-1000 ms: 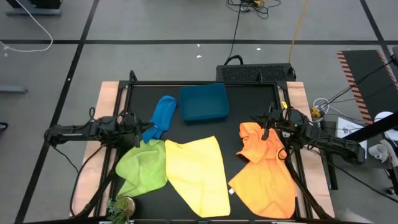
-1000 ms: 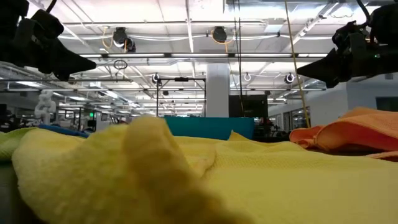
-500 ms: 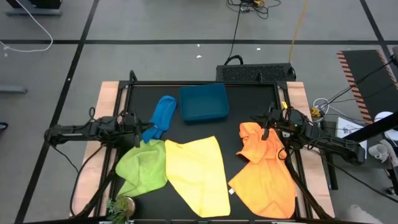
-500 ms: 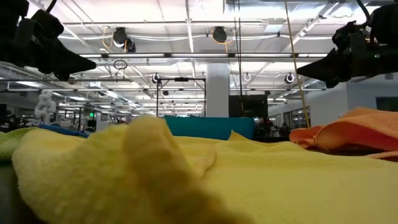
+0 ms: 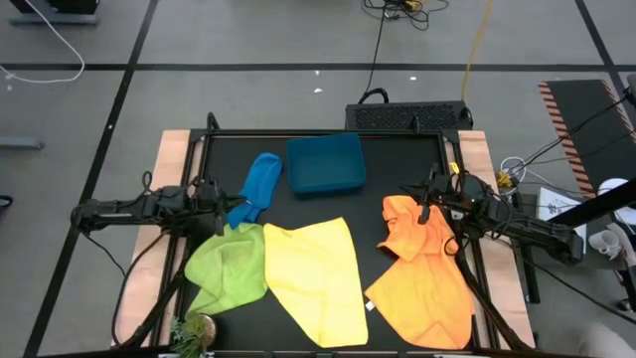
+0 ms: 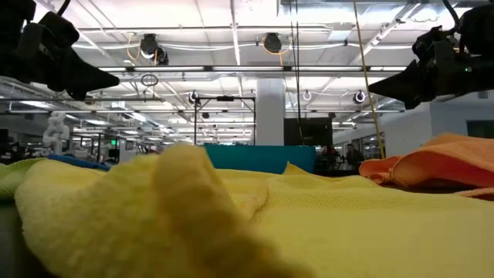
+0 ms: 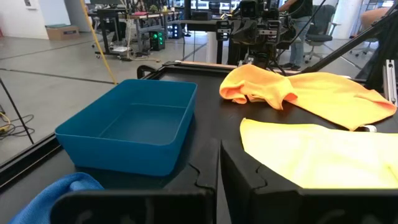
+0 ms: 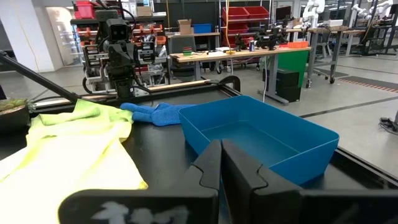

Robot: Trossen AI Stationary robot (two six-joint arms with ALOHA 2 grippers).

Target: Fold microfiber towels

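You are dealing with soft, light microfiber that will likely drape and bunch when lifted, so judge a corner or a free edge as your best hold, not the middle; four towels show on the table (image 5: 397, 164): one blue towel (image 5: 260, 182) crumpled beside the teal bin (image 5: 325, 163), one green towel (image 5: 228, 267) at the front left, one yellow towel (image 5: 316, 274) spread in the middle, one orange towel (image 5: 425, 268) rumpled at the right; whether a second orange one hides in that heap you cannot tell; your left gripper (image 5: 212, 193) hangs by the blue towel, fingers pressed together and empty; your right gripper (image 5: 429, 199) hangs over the orange towel's far end, likewise closed on nothing.
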